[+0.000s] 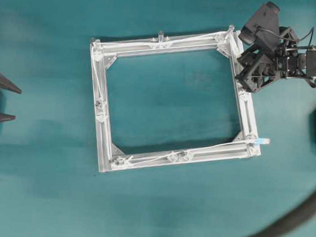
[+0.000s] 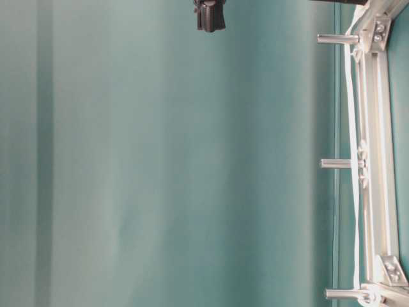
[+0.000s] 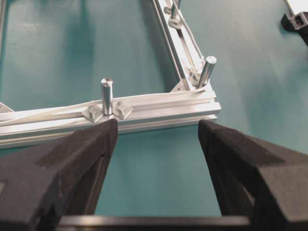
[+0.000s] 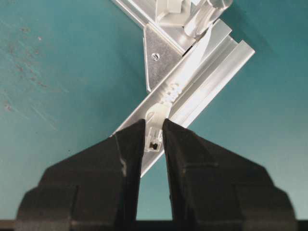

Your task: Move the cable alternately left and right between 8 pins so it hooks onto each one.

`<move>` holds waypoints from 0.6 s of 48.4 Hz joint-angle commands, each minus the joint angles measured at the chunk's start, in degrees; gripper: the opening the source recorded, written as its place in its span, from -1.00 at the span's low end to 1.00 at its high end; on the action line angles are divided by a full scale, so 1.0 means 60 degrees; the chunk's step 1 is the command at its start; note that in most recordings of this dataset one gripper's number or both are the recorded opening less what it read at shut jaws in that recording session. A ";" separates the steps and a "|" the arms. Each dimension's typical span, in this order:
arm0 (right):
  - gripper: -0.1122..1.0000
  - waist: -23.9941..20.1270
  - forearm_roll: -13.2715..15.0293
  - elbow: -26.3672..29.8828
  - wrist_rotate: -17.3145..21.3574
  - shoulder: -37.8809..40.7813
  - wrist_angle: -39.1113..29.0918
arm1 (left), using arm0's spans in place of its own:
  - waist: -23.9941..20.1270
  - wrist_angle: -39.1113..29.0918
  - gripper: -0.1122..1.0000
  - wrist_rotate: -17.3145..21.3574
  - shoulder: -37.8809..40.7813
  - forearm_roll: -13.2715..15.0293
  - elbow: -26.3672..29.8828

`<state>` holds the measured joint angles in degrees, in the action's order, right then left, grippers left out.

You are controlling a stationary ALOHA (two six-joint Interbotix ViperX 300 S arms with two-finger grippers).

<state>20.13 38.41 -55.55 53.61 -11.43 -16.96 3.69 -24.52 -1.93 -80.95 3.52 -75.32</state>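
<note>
Cable [image 4: 185, 72] plug between right tool [image 4: 153, 137] pads, over frame rail [image 4: 219, 72].

a lab bench: teal mat [image 1: 46, 187], aluminium test frame [image 1: 169, 157].

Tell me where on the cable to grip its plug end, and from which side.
Grip the cable at its small plug tip, past the ribbed collar, coming from above with one finger on each flat side. The right gripper already brackets it there, as it lies along the rail.
</note>
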 commanded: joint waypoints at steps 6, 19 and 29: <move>0.04 -0.0103 -0.0088 0.0176 0.0000 -0.0073 -0.0088 | -0.0029 0.0059 0.50 -0.0015 0.0146 -0.0029 0.0161; 0.30 -0.0190 -0.0103 0.0205 -0.0044 -0.0586 -0.0396 | -0.0029 0.0059 0.50 -0.0015 0.0132 -0.0029 0.0161; 0.31 -0.0366 -0.0103 0.0205 -0.0044 -0.1538 -0.0410 | -0.0029 0.0044 0.50 -0.0015 0.0132 -0.0029 0.0161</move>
<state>18.37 37.88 -55.37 53.26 -17.49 -19.42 3.69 -24.52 -1.93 -80.95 3.60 -75.32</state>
